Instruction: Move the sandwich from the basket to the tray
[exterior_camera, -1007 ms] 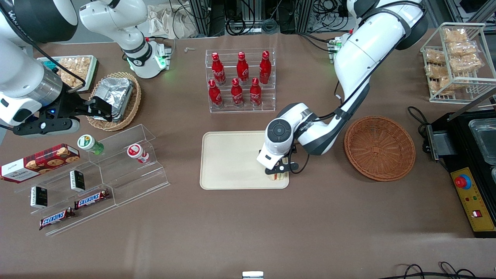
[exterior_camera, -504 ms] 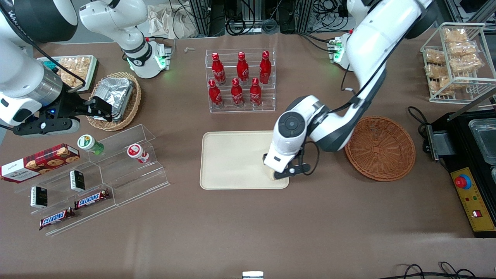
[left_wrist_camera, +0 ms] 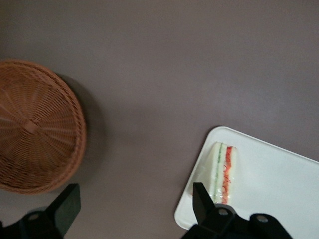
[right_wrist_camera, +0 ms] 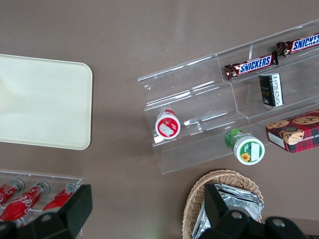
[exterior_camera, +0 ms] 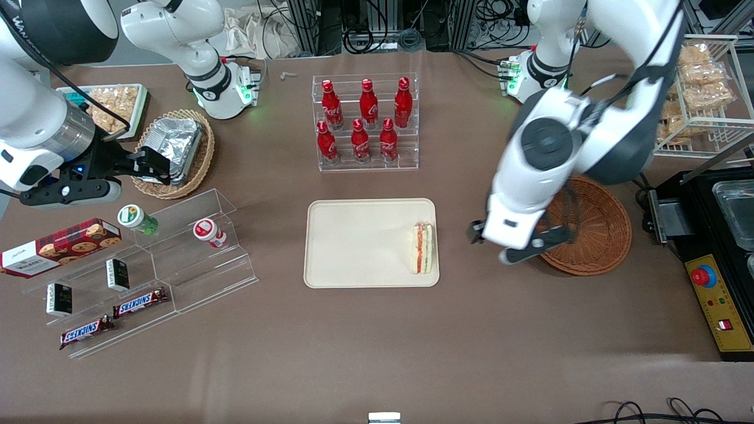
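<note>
The sandwich lies on the cream tray, by the tray edge nearest the working arm; its red and green filling faces up. My left gripper is open and empty, raised above the bare table between the tray and the reddish-brown basket, whose rim the arm partly covers. In the left wrist view the sandwich rests at the tray's edge, the empty basket lies apart from it, and the gripper has its fingers spread wide over brown tabletop. The tray also shows in the right wrist view.
A clear rack of red bottles stands farther from the camera than the tray. Stepped acrylic racks with snacks and a tan basket with foil lie toward the parked arm's end. A wire snack rack and a black machine stand past the basket.
The gripper let go of the sandwich, which stays on the tray. The arm rose and swung away toward the basket.
</note>
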### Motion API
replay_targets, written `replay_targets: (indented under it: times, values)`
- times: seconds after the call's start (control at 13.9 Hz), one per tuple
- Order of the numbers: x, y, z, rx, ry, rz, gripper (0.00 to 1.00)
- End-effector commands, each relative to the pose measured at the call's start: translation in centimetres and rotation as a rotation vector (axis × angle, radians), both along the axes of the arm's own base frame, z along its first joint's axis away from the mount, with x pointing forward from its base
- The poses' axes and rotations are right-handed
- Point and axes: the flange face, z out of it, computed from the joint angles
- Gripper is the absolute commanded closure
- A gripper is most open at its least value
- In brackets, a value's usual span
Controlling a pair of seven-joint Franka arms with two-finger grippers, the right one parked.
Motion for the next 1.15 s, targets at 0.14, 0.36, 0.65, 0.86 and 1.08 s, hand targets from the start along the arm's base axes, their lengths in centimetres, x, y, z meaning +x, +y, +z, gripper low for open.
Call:
replay_targets:
  times: [0.14,0.36,0.65,0.86,1.08]
  values:
    - [-4.3,13.6,5.0,-0.040,0.001,-0.140,0.00]
    - [-5.7,22.4,5.7,-0.055,0.005,-0.247,0.00]
    - [-5.8,30.1,5.8,-0.085,0.003,-0.346,0.00]
    - [-4.5,31.2,7.1,-0.065,0.064,-0.396,0.00]
    - [-1.7,30.8,8.3,-0.054,0.106,-0.470,0.00]
